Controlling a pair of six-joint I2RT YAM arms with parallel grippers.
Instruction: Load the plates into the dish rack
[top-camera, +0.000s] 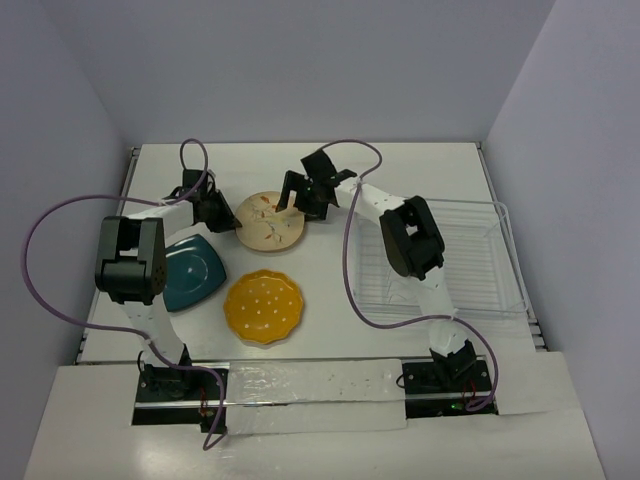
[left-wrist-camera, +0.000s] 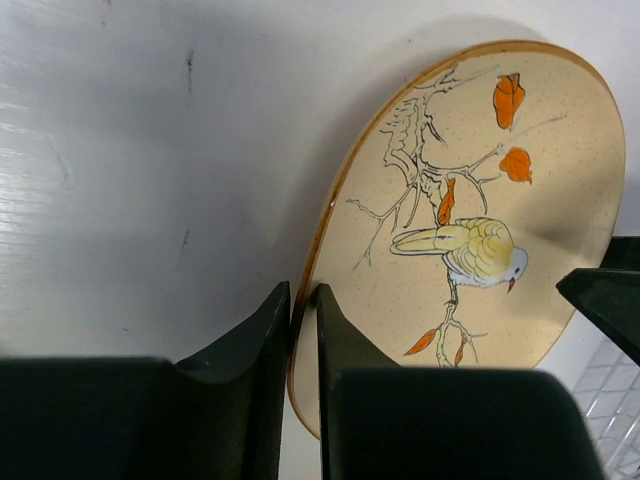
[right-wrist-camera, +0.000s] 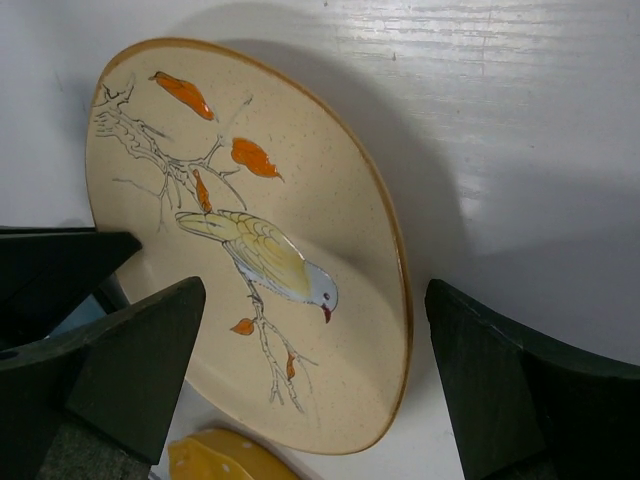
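Left hand (left-wrist-camera: 303, 300) pinching cream plate (left-wrist-camera: 480, 180) rim (seemingly tilted), right hand (right-wrist-camera: 315, 295) wide open

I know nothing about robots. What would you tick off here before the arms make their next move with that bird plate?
1. The left fingers pinch the rim of the cream plate: ok, one finger on each side of the edge.
2. The right fingers grip the opposite rim: not ok, they straddle it but stand open.
3. Room in the rack: ok, no plate shows in it.
4. The yellow plate and teal plate are out of the way: ok, both lie nearer the arm bases.
5. The pinch is firm enough to carry the plate: cannot tell.
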